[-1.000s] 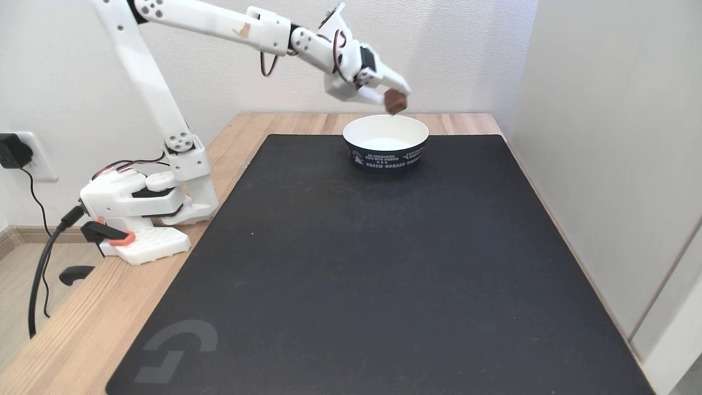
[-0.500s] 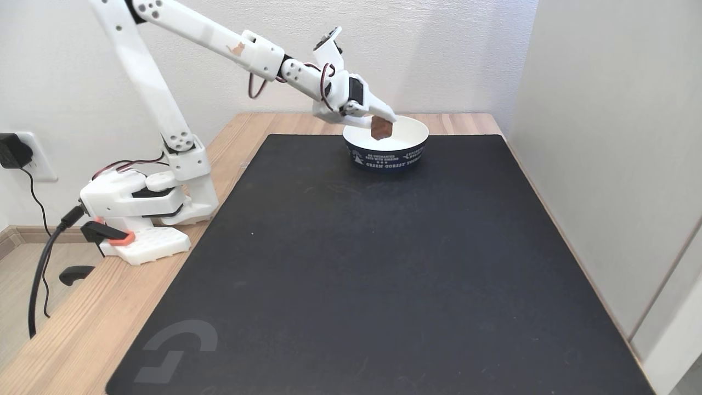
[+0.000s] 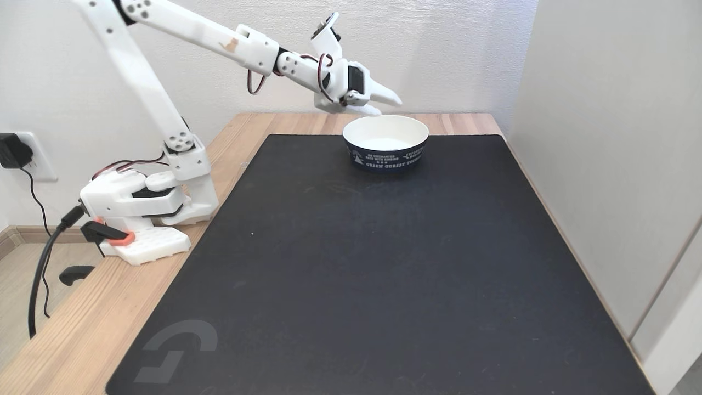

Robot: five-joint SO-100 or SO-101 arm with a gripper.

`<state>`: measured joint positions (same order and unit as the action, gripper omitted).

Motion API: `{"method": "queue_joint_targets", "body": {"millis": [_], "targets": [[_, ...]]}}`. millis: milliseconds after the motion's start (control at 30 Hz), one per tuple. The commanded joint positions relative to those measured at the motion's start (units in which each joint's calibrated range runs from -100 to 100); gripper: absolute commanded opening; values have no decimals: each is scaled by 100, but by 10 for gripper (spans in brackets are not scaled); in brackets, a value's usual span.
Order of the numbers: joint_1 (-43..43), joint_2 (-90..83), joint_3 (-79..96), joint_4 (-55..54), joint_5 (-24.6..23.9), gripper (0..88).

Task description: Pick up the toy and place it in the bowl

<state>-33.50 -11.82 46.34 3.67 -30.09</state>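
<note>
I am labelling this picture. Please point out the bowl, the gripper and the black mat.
bowl (image 3: 388, 159): fixed view, on its dark navy outer wall.
gripper (image 3: 386, 106): fixed view, midway between its open fingertips.
black mat (image 3: 384, 274): fixed view, on its bare middle.

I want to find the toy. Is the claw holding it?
No. The claw is open above the bowl with nothing between its fingers.

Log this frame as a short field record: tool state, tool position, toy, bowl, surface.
tool state: tool open, nothing between its fingers
tool position: above the far-left rim of the bowl in the fixed view
toy: not visible; the bowl's near wall hides the bottom, so cannot confirm it is inside
bowl: upright, navy outside, white inside, at the mat's far edge
surface: black mat on a wooden table
</note>
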Motion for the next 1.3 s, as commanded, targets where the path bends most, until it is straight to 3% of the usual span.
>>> {"method": "queue_joint_targets", "body": {"millis": [0,233,300,367,467,567,833,1267], "targets": [[577,-1181,175,5,300,174],[2484,-3791,1923,522,1141,172],[2911,-4449,2554,556,1234,124],[3530,-5391,3581,556,1250,12],[3948,-6383,4699,556,1255,22],[4115,-7542,5339,1487,1386,20],[4057,-8759,5321,4645,2868,22],[3990,-8768,5321,4959,2952,25]]}}
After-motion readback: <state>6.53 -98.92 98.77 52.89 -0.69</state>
